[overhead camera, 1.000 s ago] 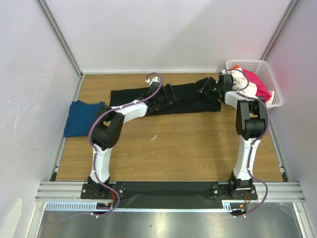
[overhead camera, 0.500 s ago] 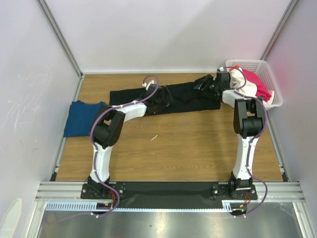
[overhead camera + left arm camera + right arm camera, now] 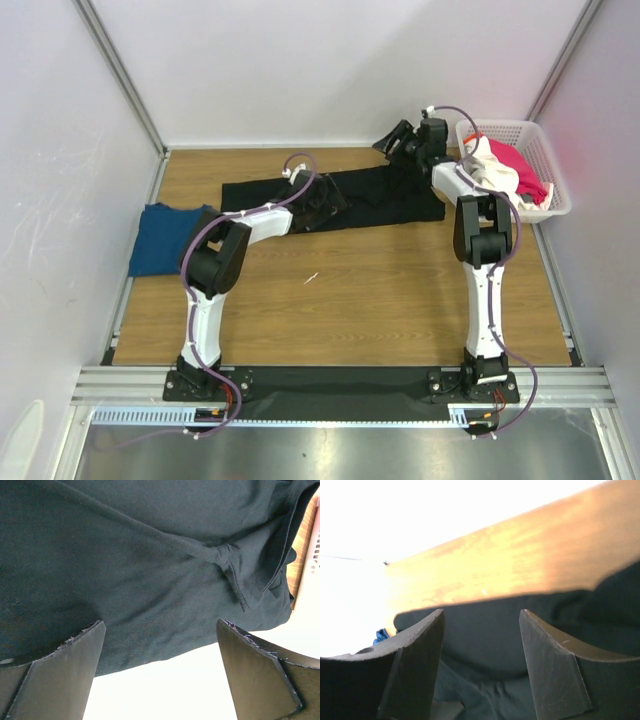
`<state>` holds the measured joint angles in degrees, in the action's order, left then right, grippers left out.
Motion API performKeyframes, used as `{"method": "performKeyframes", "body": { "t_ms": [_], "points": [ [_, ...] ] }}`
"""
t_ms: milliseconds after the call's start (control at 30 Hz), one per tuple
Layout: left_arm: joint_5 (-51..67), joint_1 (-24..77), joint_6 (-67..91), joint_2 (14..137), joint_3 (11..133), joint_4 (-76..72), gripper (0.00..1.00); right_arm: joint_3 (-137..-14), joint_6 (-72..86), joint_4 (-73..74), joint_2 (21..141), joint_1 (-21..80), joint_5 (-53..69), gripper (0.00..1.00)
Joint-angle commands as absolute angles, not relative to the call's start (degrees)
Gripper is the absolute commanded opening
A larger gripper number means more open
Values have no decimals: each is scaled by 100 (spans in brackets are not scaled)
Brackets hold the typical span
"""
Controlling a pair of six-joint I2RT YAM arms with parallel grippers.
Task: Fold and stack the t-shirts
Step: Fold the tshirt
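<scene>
Over the last second your right gripper (image 3: 481, 614) came up off the right end of the black t-shirt (image 3: 380, 205) and swung back toward the rear wall. It ended raised above that end with its jaws partly apart and nothing between them. Its wrist view showed dark cloth and bare table (image 3: 350, 300) through the gap. Your left gripper (image 3: 160, 625) barely shifted. It stayed low over the middle of the same shirt, jaws spread as wide as they go and empty, with the cloth lying just beyond the fingertips. I judged that as a release on the right side, so the black shirt was probably still mid-fold. It lay as a long, flat band across the far half of the table, matte and soft, with a puckered seam and a loose hem fold showing in the left wrist view. The dark blue t-shirt (image 3: 165, 238) sat as a compact rectangle at the left edge, just a narrow gap from it. The white t-shirt (image 3: 495, 172) and the pink-red t-shirt (image 3: 525, 165) were still crumpled in the white lattice basket (image 3: 500, 126) at the far right corner, so nothing was stacked yet.
</scene>
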<state>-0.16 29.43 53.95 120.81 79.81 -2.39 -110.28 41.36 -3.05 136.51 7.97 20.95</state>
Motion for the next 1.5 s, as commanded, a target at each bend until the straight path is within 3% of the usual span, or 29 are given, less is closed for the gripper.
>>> {"method": "performKeyframes", "body": {
  "t_ms": [0, 233, 400, 500, 633, 1067, 1233, 1300, 1333, 1367, 1467],
  "points": [
    [-44, 2900, 5248, 12006, 7901, -351, 99, -11750, 4018, -80, 13729, 773, 2258, 67],
    [-44, 2900, 4940, 11742, 7928, -431, 99, -11287, 3358, 1211, 12561, 765, 1645, 71],
    [-245, 2900, 4195, 11462, 8051, -317, 100, -9418, 3357, 1099, 11515, 773, 1179, 73],
    [-579, 2900, 3571, 11207, 8147, -45, 100, -8843, 3445, 879, 11163, 791, 1134, 74],
    [-1571, 2865, 3016, 11066, 8314, 631, 100, -8386, 3612, 510, 11197, 922, 1336, 83],
    [-1652, 2417, 2927, 10767, 7339, 466, 100, -9298, 3841, 738, 12295, 1468, 984, 85],
    [-1582, 2408, 2918, 10802, 7304, 387, 100, -9334, 4007, 168, 12427, 1477, 993, 84],
    [-1486, 2391, 2970, 10837, 7269, 352, 100, -9308, 4192, -426, 12471, 1459, 1080, 80],
    [-1459, 2382, 2979, 10854, 7269, 334, 100, -9325, 4262, -613, 12567, 1442, 1194, 47],
    [-1424, 2382, 2988, 10863, 7269, 334, 100, -9351, 4515, -763, 12603, 1433, 1308, 34],
    [-1406, 2373, 2997, 10863, 7242, 325, 100, -9168, 4973, -1711, 12586, 1380, 1827, 28]
  ]
}}
